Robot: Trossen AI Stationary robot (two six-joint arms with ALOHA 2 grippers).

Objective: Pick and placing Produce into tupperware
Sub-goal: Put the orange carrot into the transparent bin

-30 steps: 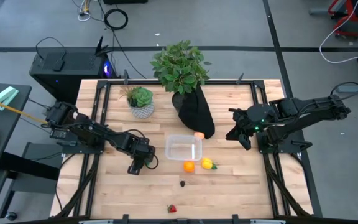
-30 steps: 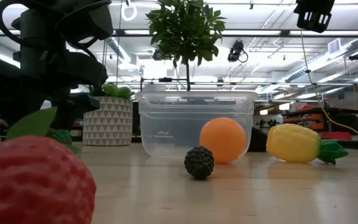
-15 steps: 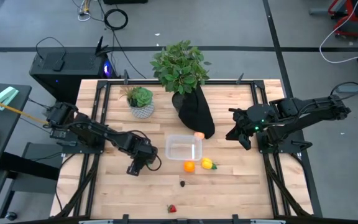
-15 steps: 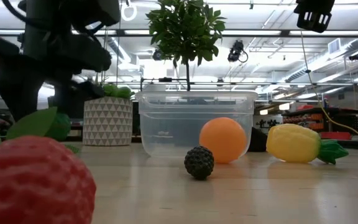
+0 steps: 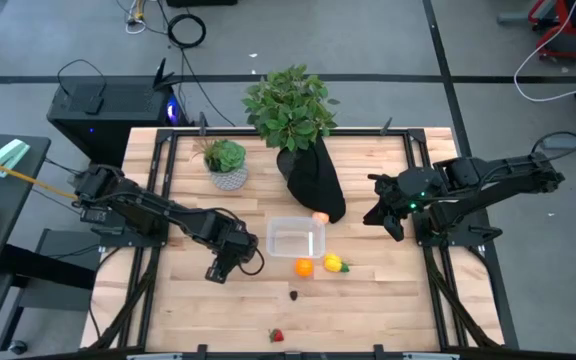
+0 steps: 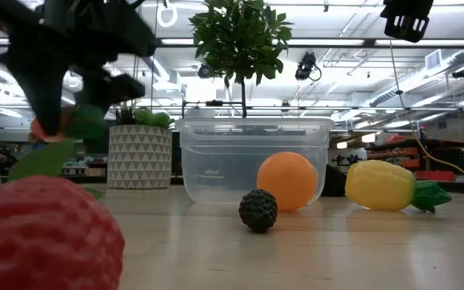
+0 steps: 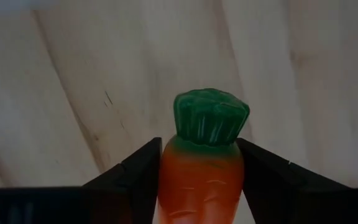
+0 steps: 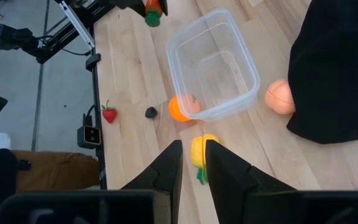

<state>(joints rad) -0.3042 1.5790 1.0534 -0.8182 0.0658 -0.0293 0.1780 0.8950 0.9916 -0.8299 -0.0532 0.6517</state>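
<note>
My left gripper (image 5: 230, 258) is left of the clear tupperware (image 5: 296, 240) and shut on the orange carrot (image 7: 202, 174) with its green top. In the low view the carrot (image 6: 63, 125) hangs in the air at upper left. The tupperware stands on its base. The orange (image 5: 304, 267) and the yellow piece (image 5: 335, 264) lie on the table at its near side. The peach ball (image 5: 320, 217) lies at its far side. The tiny dark piece (image 5: 294, 294) and the strawberry (image 5: 277, 336) lie nearer the near edge. My right gripper (image 5: 383, 216) waits right of the tupperware, narrowly open. My left gripper pinches the carrot's orange body (image 7: 201, 180) between its two fingers (image 7: 135, 183). The carrot lies along the fingers, and its green top (image 7: 211, 116) sticks out past the fingertips. The carrot is lifted clear of the table (image 6: 216, 242).
A white patterned pot with a small plant (image 5: 227, 165) stands toward the far left. A tall leafy plant in a black wrap (image 5: 313, 175) stands just beyond the tupperware. Bare wood lies between my left gripper and the tupperware.
My left gripper has risen with the carrot and shifted slightly toward the tupperware. In the low view the carrot has gone from near the tabletop to well above it. My right arm has kept still.
</note>
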